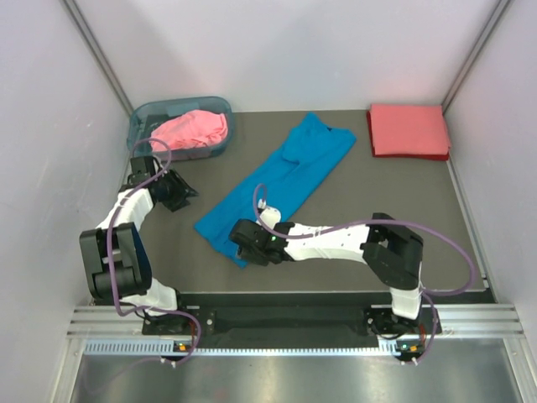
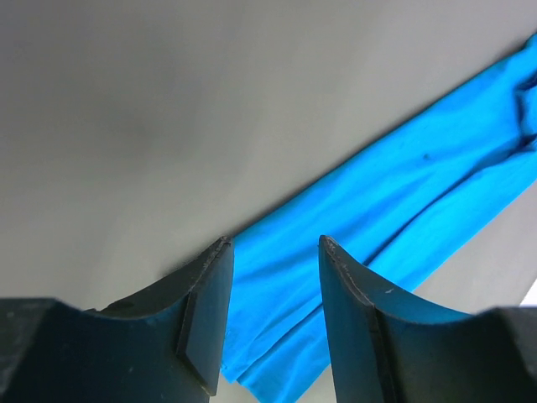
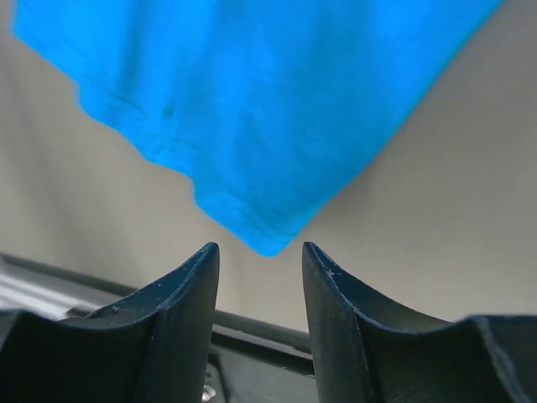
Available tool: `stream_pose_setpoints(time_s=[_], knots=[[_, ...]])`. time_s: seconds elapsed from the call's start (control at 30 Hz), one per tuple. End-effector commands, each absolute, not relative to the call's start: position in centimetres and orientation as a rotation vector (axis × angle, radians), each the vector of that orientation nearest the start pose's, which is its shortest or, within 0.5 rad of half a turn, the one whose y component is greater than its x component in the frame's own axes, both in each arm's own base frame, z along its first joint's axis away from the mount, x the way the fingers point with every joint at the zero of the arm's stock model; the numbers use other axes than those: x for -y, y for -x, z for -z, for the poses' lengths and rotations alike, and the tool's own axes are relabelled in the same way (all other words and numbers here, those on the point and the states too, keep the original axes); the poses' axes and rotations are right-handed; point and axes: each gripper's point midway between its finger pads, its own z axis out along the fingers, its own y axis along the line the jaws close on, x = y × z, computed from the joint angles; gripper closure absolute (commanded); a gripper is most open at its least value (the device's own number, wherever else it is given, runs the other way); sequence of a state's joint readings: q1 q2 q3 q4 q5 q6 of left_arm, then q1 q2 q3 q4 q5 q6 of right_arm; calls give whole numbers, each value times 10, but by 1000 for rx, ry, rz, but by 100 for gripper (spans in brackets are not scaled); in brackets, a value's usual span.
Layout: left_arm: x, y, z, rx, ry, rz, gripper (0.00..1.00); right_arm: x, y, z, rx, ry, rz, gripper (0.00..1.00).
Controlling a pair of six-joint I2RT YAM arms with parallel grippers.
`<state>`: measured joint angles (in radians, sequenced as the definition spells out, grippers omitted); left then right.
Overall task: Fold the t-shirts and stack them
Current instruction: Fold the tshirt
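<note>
The bright blue t-shirt [image 1: 285,180] lies on the dark table as a long, narrow diagonal strip. My left gripper [image 1: 190,193] is open and empty, left of the strip's near end. In the left wrist view the blue t-shirt [image 2: 377,210] runs beyond the left gripper [image 2: 273,252]. My right gripper [image 1: 239,239] is open at the strip's near corner. In the right wrist view that corner of the blue t-shirt [image 3: 252,101] hangs just ahead of the right gripper [image 3: 260,252], not gripped. The pink t-shirt [image 1: 195,130] is bunched in the basket. The coral-red t-shirt [image 1: 409,130] lies folded at the back right.
The translucent blue-grey basket [image 1: 168,104] stands at the back left corner. White walls close in the table [image 1: 377,193] on the left, back and right. A metal rail [image 1: 277,319] runs along the near edge by the arm bases.
</note>
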<state>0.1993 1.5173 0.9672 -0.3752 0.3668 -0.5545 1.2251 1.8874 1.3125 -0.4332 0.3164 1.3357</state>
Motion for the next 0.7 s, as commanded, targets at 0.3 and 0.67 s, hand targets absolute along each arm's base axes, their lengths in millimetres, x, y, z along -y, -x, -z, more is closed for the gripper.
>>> stream_pose_setpoints(time_s=[0.3,0.67], knots=[[18,-369,-96,-2346,763,682,51,-445,-169,-36,-2627,-279,-514,57],[22,-362,-97,-2350,744,705,49,-434,-157,-25,-2651,-245,-470,88]])
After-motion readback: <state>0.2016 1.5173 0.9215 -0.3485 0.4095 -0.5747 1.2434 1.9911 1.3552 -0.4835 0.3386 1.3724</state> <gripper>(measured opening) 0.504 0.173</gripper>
